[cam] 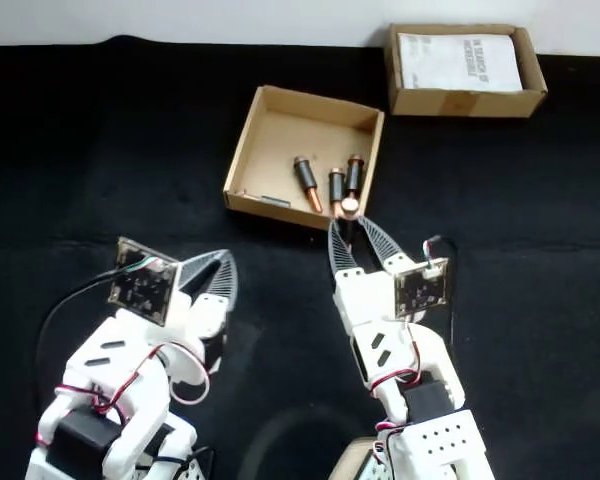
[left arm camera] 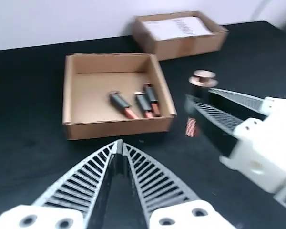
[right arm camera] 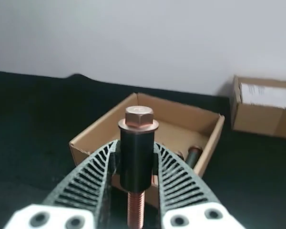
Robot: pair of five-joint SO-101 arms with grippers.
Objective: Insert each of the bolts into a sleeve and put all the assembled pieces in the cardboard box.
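My right gripper [right arm camera: 135, 147] was clamped on a black sleeve [right arm camera: 135, 164], holding it upright between both ribbed fingers [right arm camera: 88, 179]. A copper bolt [right arm camera: 139, 117] sat through that sleeve, its hex head resting on the sleeve's upper end and its threaded shank sticking out below. In the high view this gripper was just right of centre, with its tips at the near wall of the open cardboard box [cam: 242, 150]. The bolt head was over that wall's rim, near the box's lower right corner. I could not tell whether the piece touched the cardboard.

My left gripper [left arm camera: 120, 143] had its fingers pressed together with nothing between them. In the high view it sat in the lower left over the black table cover [cam: 100, 150], well apart from the box.

Inside the box, three assembled pieces [cam: 337, 185] lay side by side on the floor in its right half. A small dark thing [cam: 270, 200] lay along the near wall; I could not make it out.

A second cardboard box [cam: 460, 100] stood in the upper right of the frame, apart from the first, with a printed sheet [cam: 458, 60] lying in it.
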